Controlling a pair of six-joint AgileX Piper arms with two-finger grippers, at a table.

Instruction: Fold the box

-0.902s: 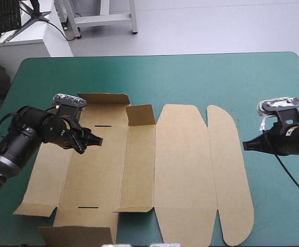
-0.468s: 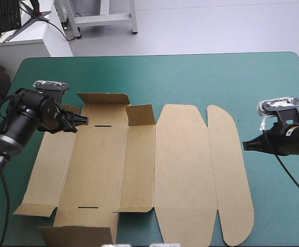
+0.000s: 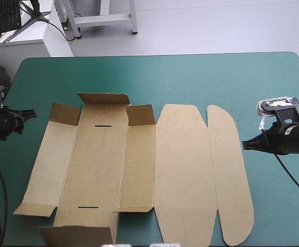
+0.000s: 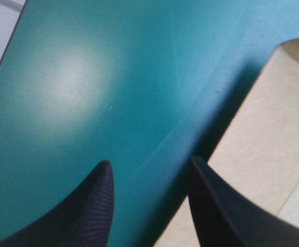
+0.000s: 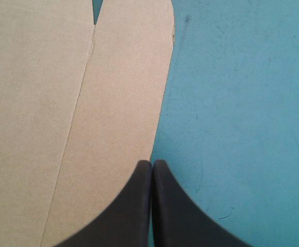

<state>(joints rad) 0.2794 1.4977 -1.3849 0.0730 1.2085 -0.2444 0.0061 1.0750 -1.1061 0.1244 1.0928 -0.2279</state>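
Teal-green table cover (image 3: 201,77) is bare along the far side and at both ends. The brown box (image 3: 139,164), a flat cut sheet with only short far flaps (image 3: 103,98) and a near-left flap raised, lies mid-table, long axis left to right, near edge at the table's front. The right gripper (image 3: 245,145) is nearer, fingers pressed together, empty, tip just beside the rounded end flap (image 3: 226,170); the left gripper (image 3: 30,114), fingers apart and empty, sits clear of the left panel (image 3: 44,164), pointing toward it.
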